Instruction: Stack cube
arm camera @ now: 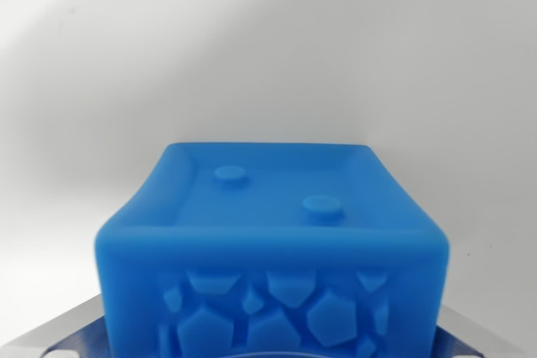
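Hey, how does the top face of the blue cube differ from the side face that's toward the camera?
The blue cube's top face is smooth and recessed inside a raised rim, with two round studs; the side face carries raised angular, stone-like shapes. The top face shows whole, while the side face is cut off by the picture's bottom edge. Both are the same blue.

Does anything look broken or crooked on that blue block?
Nothing stands out. The blue cube looks whole: its recessed face with two round studs and its front face with raised pebble shapes seem moulded, not damaged. It sits squarely in the wrist view against a plain white surface.
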### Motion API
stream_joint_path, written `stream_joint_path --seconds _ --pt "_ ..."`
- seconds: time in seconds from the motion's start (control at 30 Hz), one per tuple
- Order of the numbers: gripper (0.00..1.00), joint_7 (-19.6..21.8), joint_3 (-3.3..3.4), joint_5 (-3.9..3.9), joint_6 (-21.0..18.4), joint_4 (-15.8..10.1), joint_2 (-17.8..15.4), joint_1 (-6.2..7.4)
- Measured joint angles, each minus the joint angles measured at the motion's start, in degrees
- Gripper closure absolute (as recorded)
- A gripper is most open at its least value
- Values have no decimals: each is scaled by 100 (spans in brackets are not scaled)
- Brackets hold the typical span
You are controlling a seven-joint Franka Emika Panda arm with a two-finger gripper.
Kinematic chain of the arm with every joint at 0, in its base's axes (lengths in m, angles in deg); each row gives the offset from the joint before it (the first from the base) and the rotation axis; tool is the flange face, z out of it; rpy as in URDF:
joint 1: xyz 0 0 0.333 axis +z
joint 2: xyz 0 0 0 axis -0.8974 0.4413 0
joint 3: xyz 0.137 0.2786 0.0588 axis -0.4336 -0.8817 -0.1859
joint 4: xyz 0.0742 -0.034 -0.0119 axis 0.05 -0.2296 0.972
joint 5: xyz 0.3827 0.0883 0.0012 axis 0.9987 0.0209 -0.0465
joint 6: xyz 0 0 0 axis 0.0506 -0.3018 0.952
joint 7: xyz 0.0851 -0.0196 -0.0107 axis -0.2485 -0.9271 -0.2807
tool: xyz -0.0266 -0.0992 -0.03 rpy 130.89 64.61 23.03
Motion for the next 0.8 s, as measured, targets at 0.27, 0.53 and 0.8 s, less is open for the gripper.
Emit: stream_joint_path --seconds 0.27,0.53,0.8 --pt "100 0 0 0 -22 -13 -48 0" --pt "100 2 5 -1 -106 -46 -173 2" --pt "100 5 21 -4 -235 -93 -352 16"
